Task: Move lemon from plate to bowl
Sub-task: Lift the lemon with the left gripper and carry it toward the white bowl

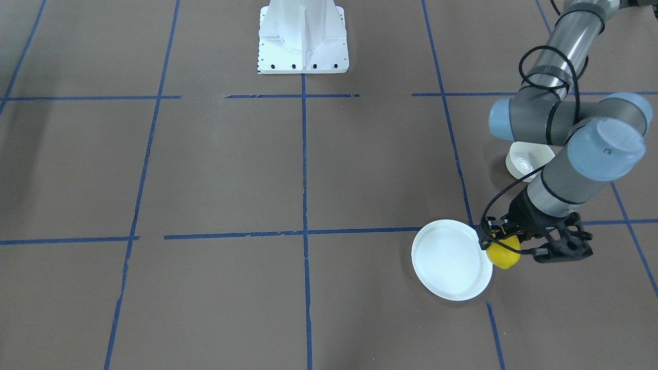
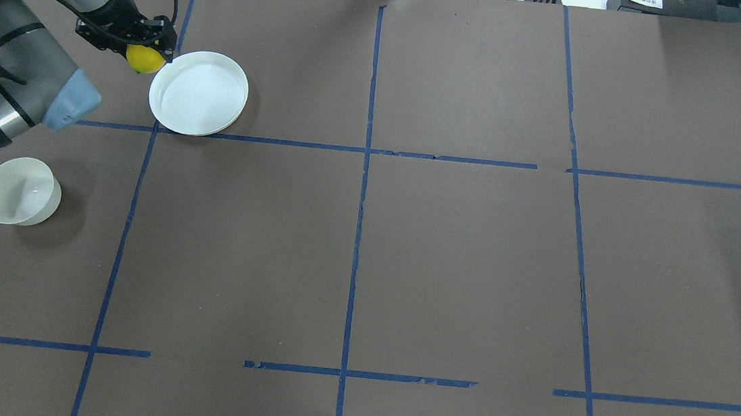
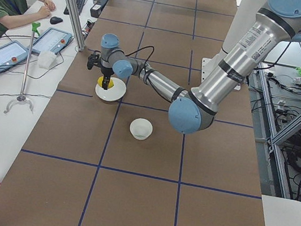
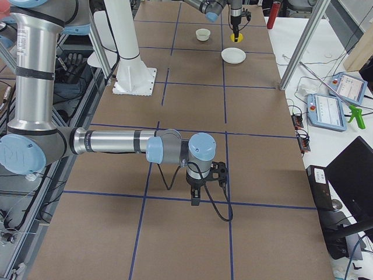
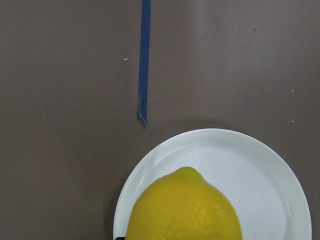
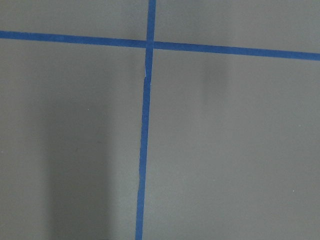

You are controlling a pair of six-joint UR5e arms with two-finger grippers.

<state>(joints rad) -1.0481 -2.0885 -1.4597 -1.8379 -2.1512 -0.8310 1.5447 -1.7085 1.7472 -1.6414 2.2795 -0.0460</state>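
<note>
**Brown bench (image 1: 308, 169), lemon (image 1: 505, 259) in the air: take it to the bowl (image 1: 527, 160)**

Your left hand (image 1: 506, 252) is clamped on the lemon, raised beside the plate's (image 1: 447, 262) edge. Clear the bowl's thin rim, centre, lower, then let go. Its tip points out over the plate; long axis looks roughly level. Right hand (image 4: 195, 197): cannot tell whether apart.

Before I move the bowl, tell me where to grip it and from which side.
Probably the thin rim, from straight above: the bowl stands upright, open and empty, so one finger can drop inside and one outside the wall. It has no handle. The left claw is shut on the lemon.
</note>
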